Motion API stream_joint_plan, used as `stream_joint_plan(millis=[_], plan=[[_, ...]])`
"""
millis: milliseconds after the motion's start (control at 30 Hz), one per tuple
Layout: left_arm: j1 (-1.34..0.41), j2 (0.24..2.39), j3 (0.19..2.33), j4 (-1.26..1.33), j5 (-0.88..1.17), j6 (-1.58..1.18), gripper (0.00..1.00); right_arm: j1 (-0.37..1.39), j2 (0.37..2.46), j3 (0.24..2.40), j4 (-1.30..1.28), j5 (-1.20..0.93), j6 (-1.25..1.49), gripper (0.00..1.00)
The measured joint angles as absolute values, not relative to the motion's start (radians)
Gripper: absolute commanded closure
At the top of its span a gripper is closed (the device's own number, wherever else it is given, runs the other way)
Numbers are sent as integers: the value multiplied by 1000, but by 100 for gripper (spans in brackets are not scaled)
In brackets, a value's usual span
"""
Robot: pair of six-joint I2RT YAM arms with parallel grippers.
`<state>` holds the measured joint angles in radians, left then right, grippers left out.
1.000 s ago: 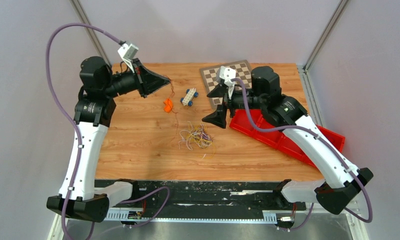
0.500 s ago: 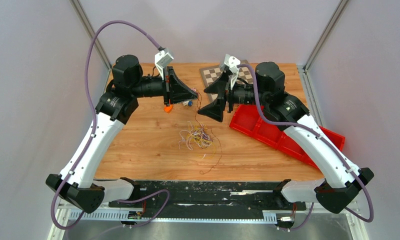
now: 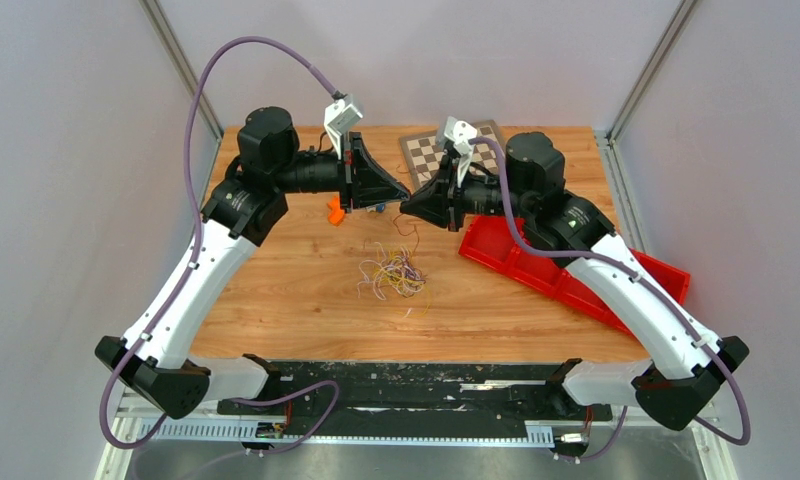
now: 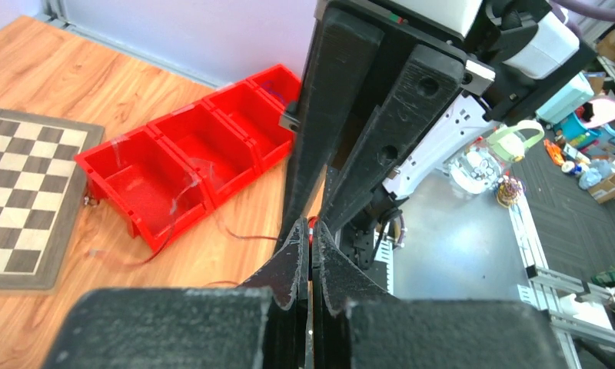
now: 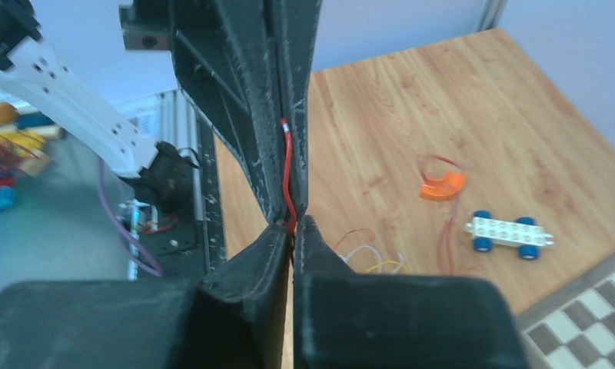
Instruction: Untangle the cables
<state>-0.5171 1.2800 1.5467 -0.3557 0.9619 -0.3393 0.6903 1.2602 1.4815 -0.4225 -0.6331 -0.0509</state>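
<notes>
Pinching one red cable [image 5: 287, 165], I think, my left gripper [image 3: 402, 195] and right gripper [image 3: 412, 206] meet at twelve o'clock of the cables [image 3: 394, 272], open table [image 3: 276, 290] toward nine.

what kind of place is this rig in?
Probably a robotics lab cell: two robot arms bolted to a wooden table, white panel walls, props like a chessboard and red bins.

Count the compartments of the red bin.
4 in the red bin: one nearest the checkerboard, two in the middle, one farthest; more may be hidden.
</notes>
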Motion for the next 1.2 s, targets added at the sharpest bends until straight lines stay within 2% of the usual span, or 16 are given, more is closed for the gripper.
stream_joint_plan(millis=[33, 67, 100, 133, 167, 200, 233, 267, 300, 367, 567, 800, 1000, 1200], plan=[[-518, 1283, 1547, -353, 966, -348, 97, 690, 1249, 1469, -419, -625, -54, 100], [-519, 1287, 1547, -351, 970, -356, 80, 687, 1234, 1457, -419, -618, -55, 100], [-524, 1293, 1547, -348, 974, -363, 66, 681, 1217, 1444, -420, -612, -57, 100], [-527, 1299, 1547, -345, 980, -369, 46, 674, 1198, 1432, -421, -607, -58, 100], [-529, 1304, 1547, -345, 992, -382, 38, 659, 1174, 1420, -430, -599, -61, 100], [-529, 1304, 1547, -344, 994, -379, 24, 638, 1155, 1411, -439, -599, -62, 100], [-530, 1304, 1547, -341, 997, -387, 18, 607, 1134, 1403, -453, -596, -60, 100], [-530, 1304, 1547, -339, 999, -384, 7, 563, 1111, 1393, -464, -597, -56, 100], [-530, 1303, 1547, -337, 996, -381, 4, 513, 1085, 1382, -476, -594, -52, 100], [-527, 1303, 1546, -339, 986, -373, 0, 427, 1042, 1358, -490, -589, -48, 100], [-493, 1304, 1546, -342, 958, -349, 0, 179, 875, 1308, -618, -512, -61, 100], [-477, 1315, 1520, -338, 948, -335, 0, -31, 739, 1348, -741, -197, -193, 100], [-477, 1349, 1509, -318, 947, -344, 0, -42, 851, 1459, -815, 79, -329, 100], [-477, 1350, 1489, -307, 936, -347, 0, -60, 1008, 1473, -839, 200, -446, 100]])
